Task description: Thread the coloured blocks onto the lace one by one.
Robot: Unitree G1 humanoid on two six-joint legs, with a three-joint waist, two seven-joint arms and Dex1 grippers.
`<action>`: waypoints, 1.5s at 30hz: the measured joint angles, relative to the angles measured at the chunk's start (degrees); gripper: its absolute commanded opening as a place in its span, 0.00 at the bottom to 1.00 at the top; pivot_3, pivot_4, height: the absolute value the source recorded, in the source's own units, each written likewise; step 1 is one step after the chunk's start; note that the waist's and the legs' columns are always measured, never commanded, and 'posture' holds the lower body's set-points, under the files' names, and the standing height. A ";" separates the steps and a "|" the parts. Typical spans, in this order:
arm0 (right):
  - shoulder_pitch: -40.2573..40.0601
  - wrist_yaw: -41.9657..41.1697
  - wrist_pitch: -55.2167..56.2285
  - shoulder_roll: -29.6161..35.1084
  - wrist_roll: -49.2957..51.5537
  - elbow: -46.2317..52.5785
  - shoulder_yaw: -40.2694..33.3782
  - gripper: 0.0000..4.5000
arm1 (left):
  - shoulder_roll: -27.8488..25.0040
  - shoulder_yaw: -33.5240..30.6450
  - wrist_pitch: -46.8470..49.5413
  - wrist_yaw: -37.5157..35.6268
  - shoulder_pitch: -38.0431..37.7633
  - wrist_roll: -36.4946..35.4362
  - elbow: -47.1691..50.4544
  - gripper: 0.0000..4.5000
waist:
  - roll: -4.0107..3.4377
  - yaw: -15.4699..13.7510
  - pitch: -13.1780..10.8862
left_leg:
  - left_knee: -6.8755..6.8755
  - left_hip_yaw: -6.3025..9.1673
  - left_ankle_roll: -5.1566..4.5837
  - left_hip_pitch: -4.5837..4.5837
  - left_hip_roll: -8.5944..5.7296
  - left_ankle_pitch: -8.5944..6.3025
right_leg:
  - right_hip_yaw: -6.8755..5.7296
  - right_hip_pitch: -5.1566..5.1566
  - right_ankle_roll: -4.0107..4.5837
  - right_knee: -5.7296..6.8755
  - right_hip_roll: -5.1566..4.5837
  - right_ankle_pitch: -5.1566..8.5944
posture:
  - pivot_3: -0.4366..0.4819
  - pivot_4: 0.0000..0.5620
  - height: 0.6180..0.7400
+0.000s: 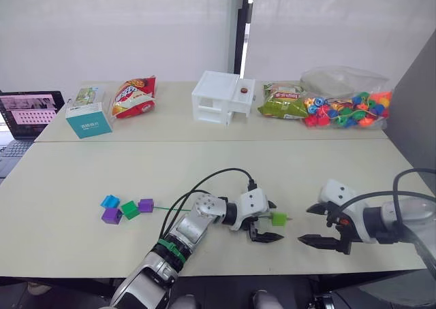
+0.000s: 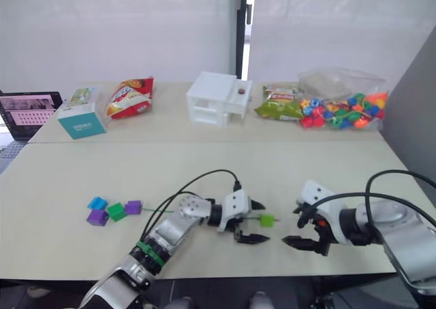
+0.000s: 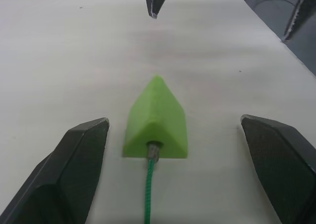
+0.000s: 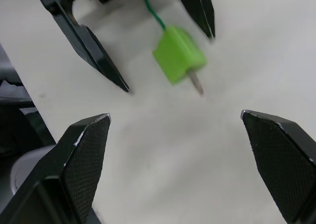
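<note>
the light green block (image 3: 157, 118) is seen resting on the counter (image 1: 82, 180), threaded on the lace (image 3: 147, 194), with the stiff tip (image 4: 196, 82) protruding. it is flanked, untouched, by the released left end effector (image 1: 262, 222). the right end effector (image 1: 315, 223) is spread apart nearby. four other blocks (image 1: 127, 209) are grouped at the lace's far end.

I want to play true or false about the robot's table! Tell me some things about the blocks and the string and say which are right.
1. The light green block has the lace through it, tip sticking out. True.
2. The left tool is squeezing that block. False: its fingers are apart, the block lying untouched between them.
3. Four blocks sit in a cluster on the table. True.
4. The right tool is shut on the lace tip. False: it is open and holds nothing.
</note>
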State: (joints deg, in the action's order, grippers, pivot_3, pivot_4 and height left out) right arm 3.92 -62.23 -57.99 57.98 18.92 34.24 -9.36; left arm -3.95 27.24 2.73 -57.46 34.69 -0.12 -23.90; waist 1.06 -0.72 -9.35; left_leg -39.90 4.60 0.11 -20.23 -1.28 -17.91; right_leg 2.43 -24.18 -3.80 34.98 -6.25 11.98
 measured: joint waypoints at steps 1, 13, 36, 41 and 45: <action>-0.54 0.57 0.07 0.10 0.26 0.28 -0.26 1.00 | 0.18 0.10 -0.08 -0.01 0.57 0.19 -0.75 0.82 | 0.00 0.03 0.00 | 0.00 0.00 0.00 0.00 0.00 0.00 | 0.00 0.00 0.00 0.00 0.00 0.00 | 0.48 0.27 1.00; -2.43 4.95 13.74 3.32 -5.77 -3.51 9.19 1.00 | -0.53 0.60 0.56 -0.61 1.69 1.45 -1.16 0.30 | 0.01 0.13 0.00 | -0.03 -0.01 0.01 0.03 0.00 0.01 | 0.00 0.03 -0.01 -0.01 0.00 0.00 | 0.48 0.27 1.00; 17.61 -1.19 25.31 -5.17 -13.11 -17.78 26.95 0.44 | -6.83 0.43 2.68 -3.17 0.07 0.67 5.26 0.30 | -0.01 1.59 0.01 | 0.03 0.03 0.03 0.08 0.05 0.02 | -0.01 0.00 0.00 0.03 0.05 0.00 | 0.48 0.27 1.00; 17.69 -1.66 25.24 -5.61 -13.17 -17.98 27.13 0.07 | -6.89 0.43 2.67 -3.15 0.05 0.67 5.31 0.30 | -0.01 1.58 0.01 | 0.02 0.03 0.03 0.08 0.05 0.02 | -0.01 0.00 0.00 0.04 0.05 0.00 | 0.48 0.27 1.00; 17.65 -1.99 25.19 -5.60 -13.26 -17.81 27.34 0.00 | -8.30 0.09 2.62 -3.17 -0.64 0.35 6.59 0.30 | -0.03 1.67 0.02 | 0.03 0.03 0.03 0.10 0.05 0.02 | -0.01 -0.01 0.00 0.07 0.05 0.00 | 0.48 0.27 1.00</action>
State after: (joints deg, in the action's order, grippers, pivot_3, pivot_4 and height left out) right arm 21.57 -64.23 -32.80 52.39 5.65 16.43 17.98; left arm -12.25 27.33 5.35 -60.63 34.05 0.24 -17.31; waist 1.03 0.96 -9.33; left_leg -39.87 4.63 0.13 -20.13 -1.22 -17.90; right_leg 2.43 -24.19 -3.80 35.04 -6.20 11.98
